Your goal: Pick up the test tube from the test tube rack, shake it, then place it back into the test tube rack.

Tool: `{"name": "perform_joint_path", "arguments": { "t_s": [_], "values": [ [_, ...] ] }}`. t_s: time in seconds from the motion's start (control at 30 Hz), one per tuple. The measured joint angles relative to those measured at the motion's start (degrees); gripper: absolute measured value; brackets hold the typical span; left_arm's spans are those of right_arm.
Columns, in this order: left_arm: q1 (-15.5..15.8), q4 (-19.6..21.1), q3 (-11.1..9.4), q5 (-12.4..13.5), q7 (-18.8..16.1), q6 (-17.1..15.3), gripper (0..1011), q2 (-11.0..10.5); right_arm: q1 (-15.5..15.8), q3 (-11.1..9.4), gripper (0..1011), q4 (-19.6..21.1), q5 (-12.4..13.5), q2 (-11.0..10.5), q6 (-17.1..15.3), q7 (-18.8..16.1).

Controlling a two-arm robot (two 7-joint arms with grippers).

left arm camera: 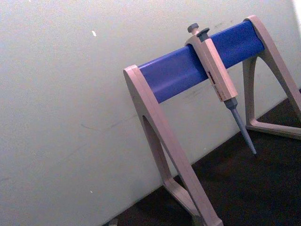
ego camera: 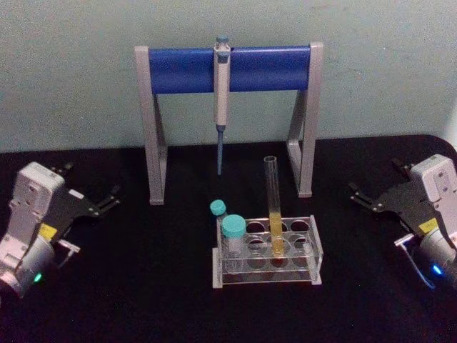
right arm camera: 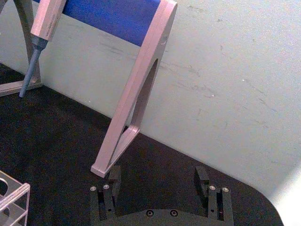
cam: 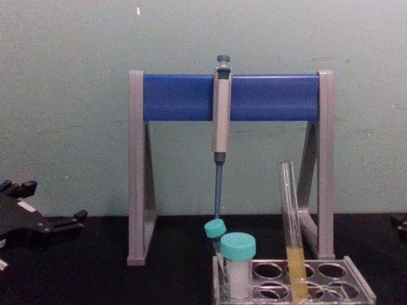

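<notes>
In the head view the test tube [ego camera: 272, 196] stands upright in the test tube rack [ego camera: 285, 273]. The right wrist view shows the right gripper [right arm camera: 157, 178] with jaws wide. The left gripper [ego camera: 89, 184] is wide too, with bare worktop [ego camera: 157, 286] between.

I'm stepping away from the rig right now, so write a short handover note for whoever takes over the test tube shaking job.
Left claw: open, empty, out at the table's left side.
Right claw: open, empty, out at the right side.
Test tube: standing in a middle hole of the test tube rack, yellow liquid in its lower part, neither claw near it.
Done: nothing visible yet.
Left: grasp the tube, lift it out, shake it, set it back in the rack.
</notes>
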State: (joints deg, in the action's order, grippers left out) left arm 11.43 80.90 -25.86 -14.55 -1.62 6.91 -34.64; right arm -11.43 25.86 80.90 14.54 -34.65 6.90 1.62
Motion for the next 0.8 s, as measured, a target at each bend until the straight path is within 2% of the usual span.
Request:
{"name": "perform_joint_path", "arguments": {
  "t_s": [0.8],
  "values": [
    [0.0, 0.0, 0.0, 0.0, 0.0, 0.0, 1010, 0.0, 0.0, 0.0, 1000, 0.0, 0.0, 0.0, 0.0, 0.0]
  ]
}}
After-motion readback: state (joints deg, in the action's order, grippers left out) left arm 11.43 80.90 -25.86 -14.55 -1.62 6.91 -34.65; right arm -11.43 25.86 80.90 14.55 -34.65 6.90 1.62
